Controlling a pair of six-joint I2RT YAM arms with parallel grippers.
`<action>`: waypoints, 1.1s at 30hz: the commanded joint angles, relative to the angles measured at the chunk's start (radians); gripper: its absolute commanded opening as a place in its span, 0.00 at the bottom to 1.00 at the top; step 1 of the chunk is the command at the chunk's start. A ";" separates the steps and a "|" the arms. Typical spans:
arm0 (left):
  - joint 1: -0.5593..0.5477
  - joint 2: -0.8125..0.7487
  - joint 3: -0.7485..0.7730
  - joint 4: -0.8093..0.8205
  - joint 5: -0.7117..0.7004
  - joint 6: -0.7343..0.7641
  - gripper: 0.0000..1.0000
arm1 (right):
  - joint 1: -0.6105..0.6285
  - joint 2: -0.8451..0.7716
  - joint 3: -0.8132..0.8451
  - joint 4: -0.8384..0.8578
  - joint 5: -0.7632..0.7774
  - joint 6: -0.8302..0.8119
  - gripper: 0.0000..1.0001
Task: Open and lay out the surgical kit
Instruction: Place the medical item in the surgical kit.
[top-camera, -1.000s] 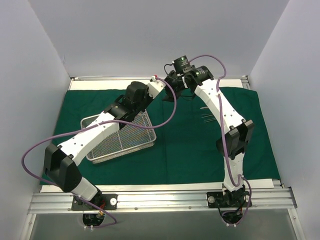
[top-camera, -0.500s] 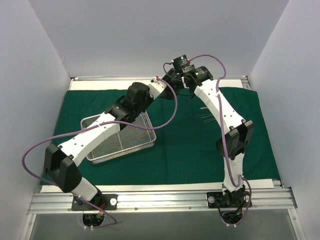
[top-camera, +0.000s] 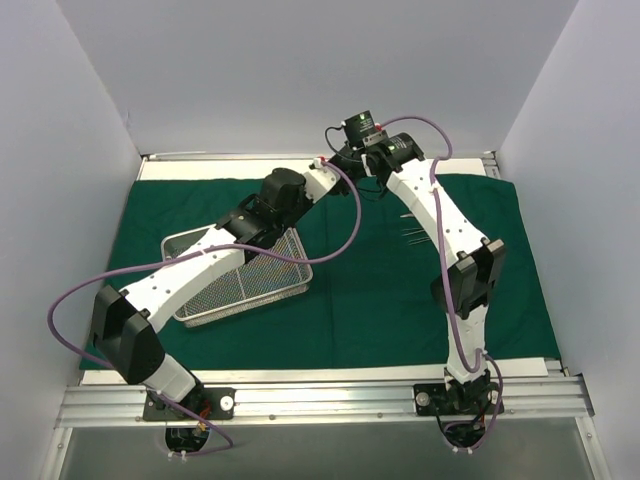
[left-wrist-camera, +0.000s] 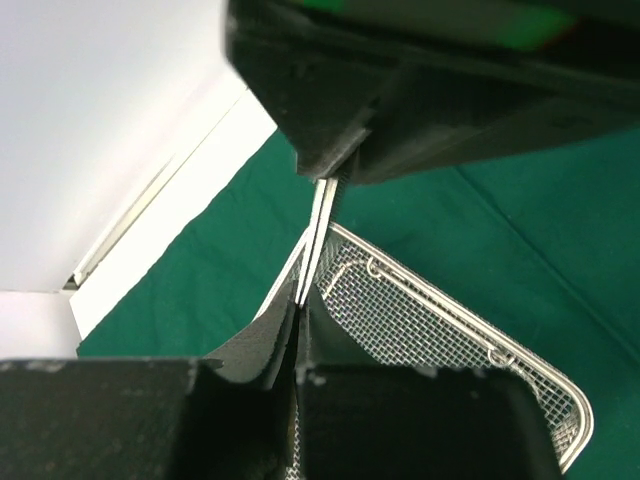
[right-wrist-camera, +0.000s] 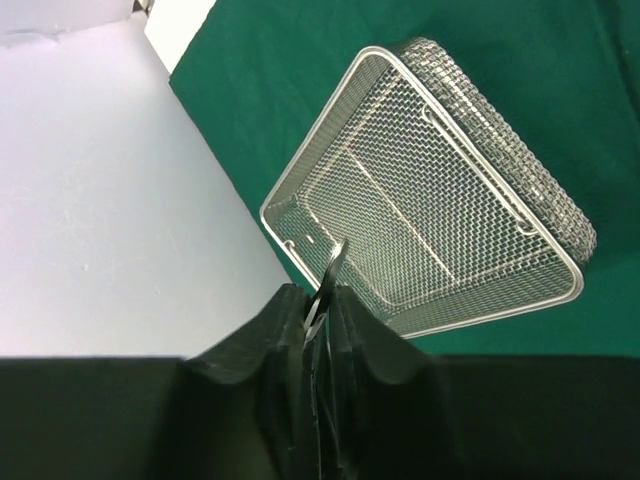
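The dark green cloth (top-camera: 380, 290) of the surgical kit lies spread over the table, with the silver wire-mesh tray (top-camera: 245, 285) on its left half. Both grippers meet in the air over the cloth's far edge. My left gripper (top-camera: 334, 169) is shut on the thin blades of a metal instrument (left-wrist-camera: 318, 225), whose other end runs up into the right gripper's black body (left-wrist-camera: 420, 100). In the right wrist view, my right gripper (right-wrist-camera: 318, 300) has its pads shut on the instrument's ring handle (right-wrist-camera: 330, 268), with the tray (right-wrist-camera: 420, 200) far below. A few thin instruments (top-camera: 412, 233) lie on the cloth at right.
White walls close in the table at the back and on both sides. A purple cable (top-camera: 345, 225) loops from the left arm over the tray's far corner. The right arm's elbow (top-camera: 470, 275) hangs above the cloth's right half.
The right gripper's jaws have narrowed onto the instrument's handle. The left wrist has shifted slightly to the right; the left gripper stayed shut.
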 joint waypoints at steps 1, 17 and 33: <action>-0.009 0.003 0.024 0.050 -0.022 0.015 0.02 | 0.012 0.012 -0.020 0.010 -0.014 0.045 0.08; 0.223 -0.152 -0.057 -0.020 0.354 -0.341 0.94 | -0.106 -0.133 -0.379 0.125 0.009 -0.007 0.00; 0.534 -0.108 -0.125 -0.105 0.790 -0.564 0.94 | -0.529 -0.411 -0.903 0.083 0.015 -0.346 0.00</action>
